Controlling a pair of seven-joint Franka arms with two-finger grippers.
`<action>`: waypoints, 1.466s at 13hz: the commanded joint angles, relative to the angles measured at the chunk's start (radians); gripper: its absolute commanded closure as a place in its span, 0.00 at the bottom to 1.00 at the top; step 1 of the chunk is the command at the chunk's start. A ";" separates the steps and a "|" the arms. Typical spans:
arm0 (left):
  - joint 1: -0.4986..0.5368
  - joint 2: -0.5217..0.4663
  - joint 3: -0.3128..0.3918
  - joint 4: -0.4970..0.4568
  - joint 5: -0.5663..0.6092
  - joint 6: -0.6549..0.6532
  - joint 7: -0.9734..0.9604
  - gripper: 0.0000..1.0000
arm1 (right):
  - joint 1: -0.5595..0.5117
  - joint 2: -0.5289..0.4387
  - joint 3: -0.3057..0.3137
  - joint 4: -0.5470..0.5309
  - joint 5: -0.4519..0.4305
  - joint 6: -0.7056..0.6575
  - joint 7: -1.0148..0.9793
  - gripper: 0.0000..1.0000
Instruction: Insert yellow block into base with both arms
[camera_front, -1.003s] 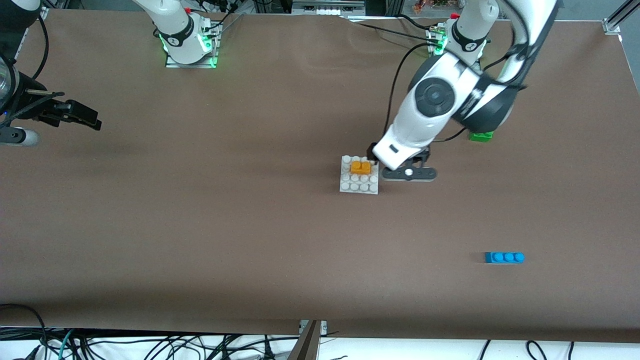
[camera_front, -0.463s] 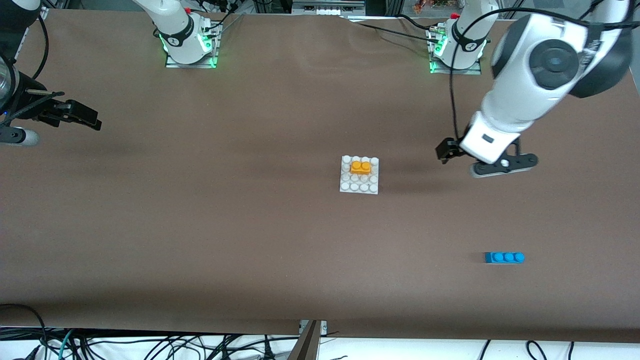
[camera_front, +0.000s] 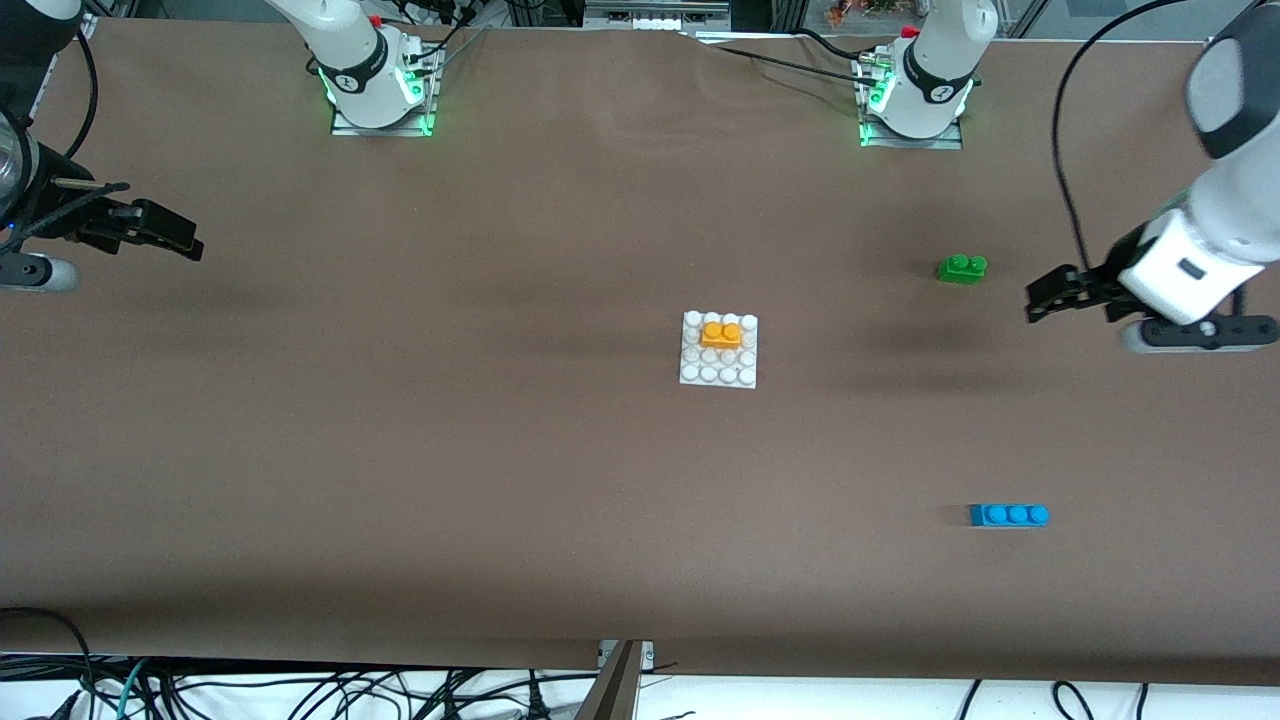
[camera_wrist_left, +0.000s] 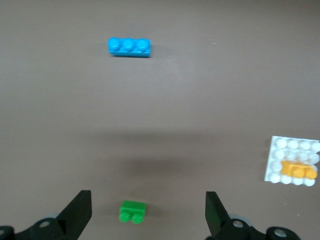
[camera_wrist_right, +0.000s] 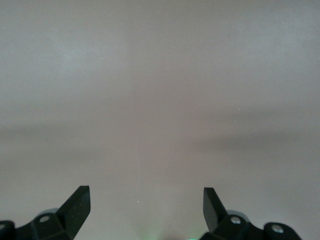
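Observation:
The yellow block (camera_front: 721, 333) sits pressed onto the studs of the white base (camera_front: 715, 373) at the table's middle, one stud row in from the base's edge toward the robots. In the left wrist view the yellow block (camera_wrist_left: 298, 170) and the base (camera_wrist_left: 294, 148) show at the picture's edge. My left gripper (camera_front: 1060, 295) hangs open and empty over the table at the left arm's end, well clear of the base. Its fingers (camera_wrist_left: 80, 210) stand wide apart around my left gripper's midpoint (camera_wrist_left: 147, 196). My right gripper (camera_front: 165, 235) waits open at the right arm's end, and in its wrist view my right gripper (camera_wrist_right: 145, 193) has only bare table under it.
A green two-stud brick (camera_front: 962, 268) lies between the base and the left gripper, also seen as the green brick (camera_wrist_left: 133, 211) under the left wrist. A blue three-stud brick (camera_front: 1008, 515) lies nearer the front camera. The brown table (camera_front: 400, 450) is flat.
The left arm swung away from the base toward its own end of the table, leaving the yellow block on the base and uncovering the green brick. The right arm stayed still.

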 joint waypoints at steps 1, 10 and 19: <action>-0.010 -0.048 0.020 0.019 -0.009 -0.067 0.030 0.00 | -0.005 0.004 0.005 0.023 0.003 -0.016 0.003 0.00; -0.021 -0.019 0.020 0.114 0.053 -0.133 0.030 0.00 | -0.005 0.004 0.008 0.023 0.005 -0.012 0.000 0.00; -0.027 -0.020 0.023 0.116 0.009 -0.149 0.030 0.00 | -0.007 0.004 0.006 0.023 0.005 -0.012 -0.003 0.00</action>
